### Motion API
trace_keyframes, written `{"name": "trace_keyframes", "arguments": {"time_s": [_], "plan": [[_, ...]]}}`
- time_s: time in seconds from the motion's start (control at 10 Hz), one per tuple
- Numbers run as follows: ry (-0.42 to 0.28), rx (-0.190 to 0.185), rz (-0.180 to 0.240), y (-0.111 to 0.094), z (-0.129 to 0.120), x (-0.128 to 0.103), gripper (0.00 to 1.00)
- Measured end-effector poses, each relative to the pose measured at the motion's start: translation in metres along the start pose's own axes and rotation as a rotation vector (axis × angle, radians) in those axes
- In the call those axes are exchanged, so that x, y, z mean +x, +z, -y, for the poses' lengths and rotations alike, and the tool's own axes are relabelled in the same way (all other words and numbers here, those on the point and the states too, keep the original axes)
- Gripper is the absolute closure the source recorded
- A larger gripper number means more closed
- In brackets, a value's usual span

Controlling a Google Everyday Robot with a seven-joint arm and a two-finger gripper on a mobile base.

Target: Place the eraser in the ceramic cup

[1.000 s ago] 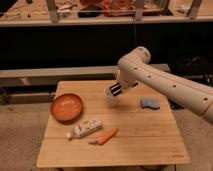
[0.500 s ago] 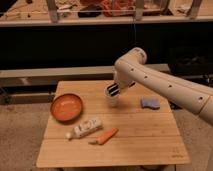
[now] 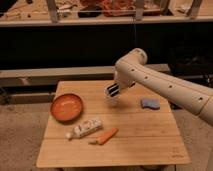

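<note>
My gripper (image 3: 114,89) hangs over the middle of the wooden table (image 3: 140,135), at the end of the white arm that reaches in from the right. It is shut, and its end is black with white stripes. Directly beneath the gripper stands the ceramic cup (image 3: 113,101), small and whitish, its rim partly hidden by the gripper. Whether the gripper touches the cup's rim I cannot tell.
An orange bowl (image 3: 66,106) sits at the table's left. A white bottle-like object (image 3: 86,128) and a carrot (image 3: 105,136) lie near the front. A light-blue sponge piece (image 3: 150,103) lies to the right of the cup, below the arm.
The gripper has barely moved and still sits above the cup. Nothing on the table has moved.
</note>
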Motion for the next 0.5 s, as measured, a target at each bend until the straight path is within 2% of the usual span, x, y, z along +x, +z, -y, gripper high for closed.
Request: {"name": "trace_keyframes", "arguments": {"time_s": [0.5], "plan": [[0.004, 0.001, 0.006, 0.0033, -0.0018, 0.0004, 1.0]]}}
